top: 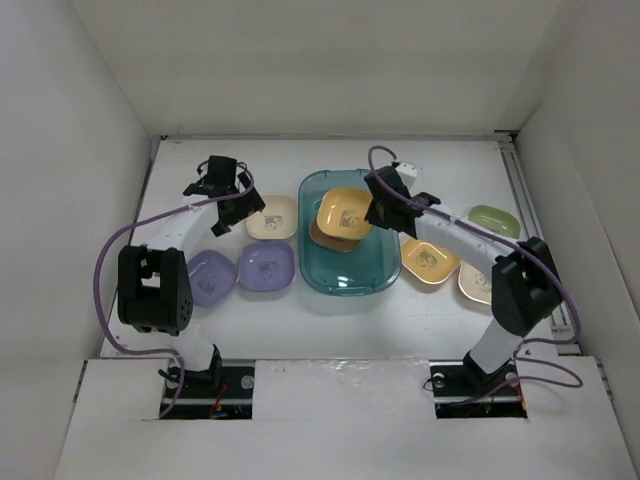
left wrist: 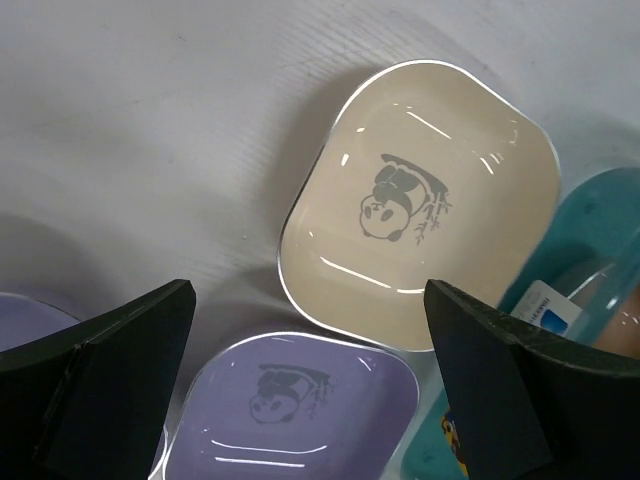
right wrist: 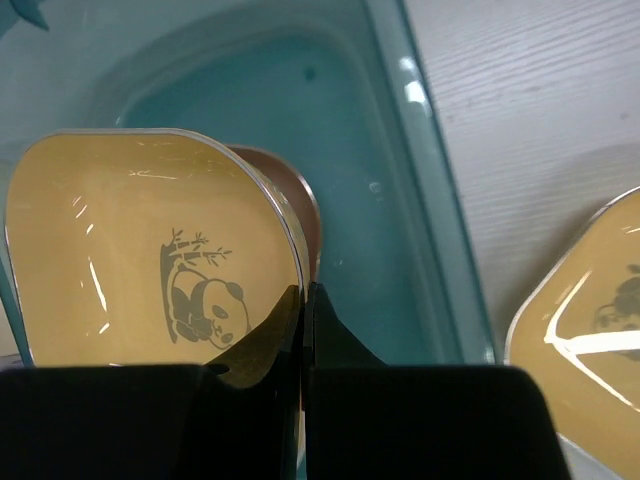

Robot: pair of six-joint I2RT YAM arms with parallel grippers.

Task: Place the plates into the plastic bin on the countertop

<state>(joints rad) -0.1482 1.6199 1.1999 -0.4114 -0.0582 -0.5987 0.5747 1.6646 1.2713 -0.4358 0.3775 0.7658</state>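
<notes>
The teal plastic bin (top: pixel 345 262) stands mid-countertop. My right gripper (top: pixel 374 214) is shut on the rim of a yellow-orange plate (top: pixel 345 211) and holds it tilted over the bin, above a brown plate (top: pixel 326 238) lying inside. In the right wrist view the gripper (right wrist: pixel 306 295) pinches that plate's (right wrist: pixel 130 250) edge, with the brown plate (right wrist: pixel 303 205) behind it. My left gripper (top: pixel 242 212) is open and empty over a cream plate (top: pixel 273 217). In the left wrist view the gripper (left wrist: pixel 308 300) spans the cream plate (left wrist: pixel 420 200) and a purple plate (left wrist: pixel 300 410).
Two purple plates (top: pixel 211 277) (top: pixel 266 266) lie left of the bin. Right of it lie a yellow-orange plate (top: pixel 429 260), a cream plate (top: pixel 478 282) and a green plate (top: pixel 494 221). White walls enclose the countertop, with a metal rail (top: pixel 525 200) along its right edge.
</notes>
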